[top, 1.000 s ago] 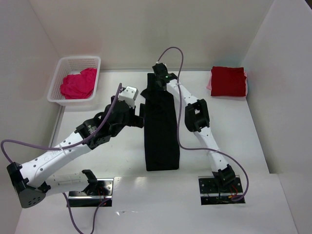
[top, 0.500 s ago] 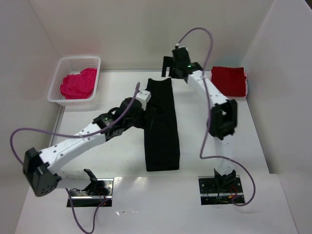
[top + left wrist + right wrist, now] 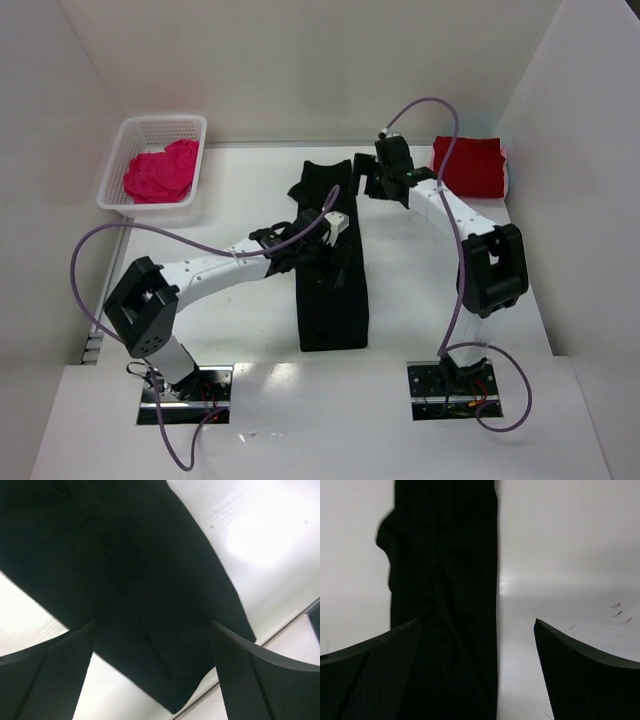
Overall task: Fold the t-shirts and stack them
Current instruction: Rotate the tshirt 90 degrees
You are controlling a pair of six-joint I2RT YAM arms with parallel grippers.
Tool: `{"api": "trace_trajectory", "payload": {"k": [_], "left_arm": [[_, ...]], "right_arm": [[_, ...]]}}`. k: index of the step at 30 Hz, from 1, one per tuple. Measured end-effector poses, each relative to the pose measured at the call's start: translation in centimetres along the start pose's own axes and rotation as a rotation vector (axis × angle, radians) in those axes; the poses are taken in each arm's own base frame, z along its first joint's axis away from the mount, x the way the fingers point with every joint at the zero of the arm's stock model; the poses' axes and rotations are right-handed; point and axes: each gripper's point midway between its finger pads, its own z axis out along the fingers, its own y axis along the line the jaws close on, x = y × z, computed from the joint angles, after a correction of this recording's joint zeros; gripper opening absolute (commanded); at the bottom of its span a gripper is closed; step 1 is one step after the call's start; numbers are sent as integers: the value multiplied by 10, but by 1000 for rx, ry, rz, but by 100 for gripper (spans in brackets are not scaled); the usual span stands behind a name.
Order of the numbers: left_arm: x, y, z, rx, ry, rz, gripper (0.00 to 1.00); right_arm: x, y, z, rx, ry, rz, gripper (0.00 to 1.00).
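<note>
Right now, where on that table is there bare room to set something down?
Bare table lies between the white basket and the black t-shirt, and between that shirt's near half and the right arm. The middle is crowded: the left arm crosses onto the shirt.

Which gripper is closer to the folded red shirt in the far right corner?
Right. The right gripper hangs just left of the red shirt, near the far end of the black shirt; the left gripper hovers over the black shirt's middle, farther off.

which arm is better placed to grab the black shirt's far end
Probably right: the right gripper hovers open beside the black t-shirt's far end; the left gripper sits over its middle.
</note>
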Motion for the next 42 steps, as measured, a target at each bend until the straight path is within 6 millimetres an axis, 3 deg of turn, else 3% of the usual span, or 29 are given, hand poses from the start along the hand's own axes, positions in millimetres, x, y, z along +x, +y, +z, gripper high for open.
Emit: {"api": "trace_trajectory", "payload": {"k": [2,4,10,18,24,29,37,42], "left_arm": [[2,-4,4,18,11,-15,97],[7,-7,9,38,32,-36,95],[26,-15,20,88,103,-105,93],[85,-15,11,107,222,-262,88],[88,-32,8,157,229,-298,84],[89,-42,8,197,237,-326,75],[103,-46,7,220,283,-377,65],[103,-54,6,255,289,-391,50]], "right_arm": [[23,-7,8,15,58,-1,99],[33,-11,9,20,80,-1,99],[39,-9,5,-7,79,9,98],[38,14,2,-131,76,20,91],[40,23,16,-176,93,24,91],[41,30,24,-211,95,30,90],[45,49,67,-271,135,40,79],[54,59,78,-284,157,35,71]]}}
